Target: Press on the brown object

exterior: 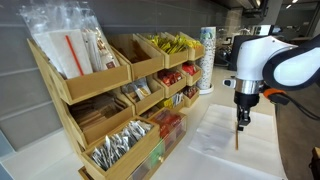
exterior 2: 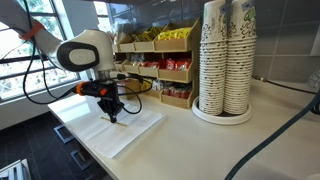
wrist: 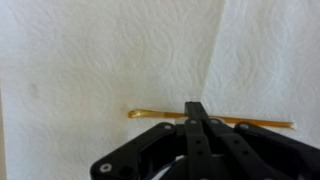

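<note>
The brown object point(wrist: 155, 115) is a thin orange-brown stick lying flat on a white paper towel point(wrist: 90, 60). In the wrist view my gripper point(wrist: 197, 108) is shut, its joined fingertips directly over the stick's middle; I cannot tell whether they touch it. In an exterior view the gripper point(exterior: 241, 122) points straight down at the towel point(exterior: 215, 150), and the stick point(exterior: 237, 140) shows just below it. In an exterior view the gripper point(exterior 2: 112, 117) is low over the towel point(exterior 2: 140, 130); the stick can be seen there too.
Wooden shelf bins point(exterior: 110, 100) with snacks and packets stand along the wall, also seen in an exterior view point(exterior 2: 160, 65). Tall stacks of paper cups point(exterior 2: 225, 60) stand on the counter beside the shelf. The counter edge point(exterior 2: 85, 140) is close to the towel.
</note>
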`<state>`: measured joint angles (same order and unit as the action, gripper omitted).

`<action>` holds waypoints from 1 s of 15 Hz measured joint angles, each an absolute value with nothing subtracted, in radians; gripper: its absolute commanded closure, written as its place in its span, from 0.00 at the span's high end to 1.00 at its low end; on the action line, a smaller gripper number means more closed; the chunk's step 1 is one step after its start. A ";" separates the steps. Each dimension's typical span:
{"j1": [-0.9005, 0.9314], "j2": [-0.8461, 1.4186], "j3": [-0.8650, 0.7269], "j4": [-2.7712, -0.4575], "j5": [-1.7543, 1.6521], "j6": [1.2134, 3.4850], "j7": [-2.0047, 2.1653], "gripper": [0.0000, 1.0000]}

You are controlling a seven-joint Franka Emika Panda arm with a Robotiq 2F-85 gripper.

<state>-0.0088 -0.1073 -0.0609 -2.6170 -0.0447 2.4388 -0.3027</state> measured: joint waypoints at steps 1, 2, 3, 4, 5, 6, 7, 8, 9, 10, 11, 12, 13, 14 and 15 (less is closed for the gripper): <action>-0.009 -0.107 -0.061 -2.617 -0.045 2.439 -0.303 0.00; -0.008 -0.107 -0.060 -2.617 -0.045 2.439 -0.303 0.00; -0.008 -0.107 -0.060 -2.617 -0.045 2.439 -0.303 0.00; -0.007 -0.107 -0.059 -2.617 -0.045 2.439 -0.303 0.00; -0.007 -0.107 -0.058 -2.617 -0.045 2.439 -0.303 0.00; -0.006 -0.107 -0.057 -2.617 -0.045 2.439 -0.303 0.00; -0.005 -0.106 -0.055 -2.617 -0.045 2.439 -0.303 0.00; -0.004 -0.106 -0.054 -2.617 -0.045 2.439 -0.303 0.00; -0.003 -0.105 -0.053 -2.617 -0.044 2.439 -0.303 0.00; -0.002 -0.104 -0.052 -2.616 -0.044 2.439 -0.303 0.00; 0.000 -0.104 -0.052 -2.616 -0.044 2.439 -0.303 0.00; 0.001 -0.103 -0.051 -2.615 -0.044 2.440 -0.303 0.00; 0.002 -0.100 -0.051 -2.615 -0.044 2.440 -0.303 0.00; 0.002 -0.097 -0.051 -2.614 -0.044 2.441 -0.303 0.00; 0.002 -0.093 -0.051 -2.613 -0.044 2.443 -0.303 0.00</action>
